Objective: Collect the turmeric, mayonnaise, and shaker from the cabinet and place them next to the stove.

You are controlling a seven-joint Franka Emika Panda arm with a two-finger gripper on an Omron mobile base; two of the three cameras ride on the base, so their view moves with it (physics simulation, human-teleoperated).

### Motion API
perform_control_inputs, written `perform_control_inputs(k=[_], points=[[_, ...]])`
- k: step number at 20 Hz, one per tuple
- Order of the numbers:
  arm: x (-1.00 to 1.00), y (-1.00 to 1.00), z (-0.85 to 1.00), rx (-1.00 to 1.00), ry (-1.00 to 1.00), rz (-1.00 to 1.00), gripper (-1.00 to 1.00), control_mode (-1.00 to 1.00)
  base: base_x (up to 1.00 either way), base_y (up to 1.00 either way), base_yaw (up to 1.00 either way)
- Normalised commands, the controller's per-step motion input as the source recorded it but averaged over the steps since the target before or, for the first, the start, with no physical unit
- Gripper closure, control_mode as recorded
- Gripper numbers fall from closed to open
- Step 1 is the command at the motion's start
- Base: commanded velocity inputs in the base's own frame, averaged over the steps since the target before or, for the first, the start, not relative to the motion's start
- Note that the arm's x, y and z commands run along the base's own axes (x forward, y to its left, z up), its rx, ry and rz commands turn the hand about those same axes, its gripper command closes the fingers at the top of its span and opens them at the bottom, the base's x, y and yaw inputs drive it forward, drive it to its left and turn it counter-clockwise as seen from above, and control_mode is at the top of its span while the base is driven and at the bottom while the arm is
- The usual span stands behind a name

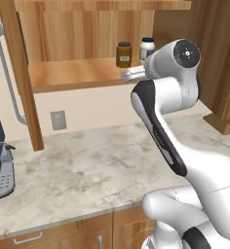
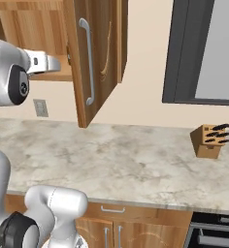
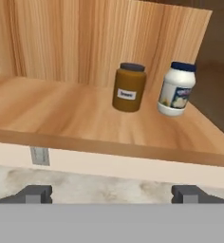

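Ahead of open end effector (image 3: 112,193): turmeric (image 3: 128,88), mayonnaise (image 3: 177,89).

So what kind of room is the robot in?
Most likely a kitchen. There is a wooden wall cabinet holding food jars, a marble-look counter with drawers below, and a knife block standing on it.

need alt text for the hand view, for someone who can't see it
Two jars stand side by side on a wooden cabinet shelf: the amber turmeric and, right of it, the white mayonnaise. The open end effector is short of the shelf edge, holding nothing, with counter below.
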Motion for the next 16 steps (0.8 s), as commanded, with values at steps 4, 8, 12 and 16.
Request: perform_control_inputs(k=[4,8,12,16], points=[[0.09,-0.08,0.00,0.19,-0.23,0.02,-1.00,-1.00,0.00,0.00,0.00],[0.12,-0.07,0.01,0.11,-0.28,0.00,-1.00,-1.00,0.00,0.00,0.00],[0.17,-0.01,0.09,0.00,-0.24,0.01,-1.00,-1.00,0.00,0.00,0.00],[0.26,-0.01,0.07,0.00,-0.16,0.03,-1.00,-1.00,0.00,0.00,0.00]])
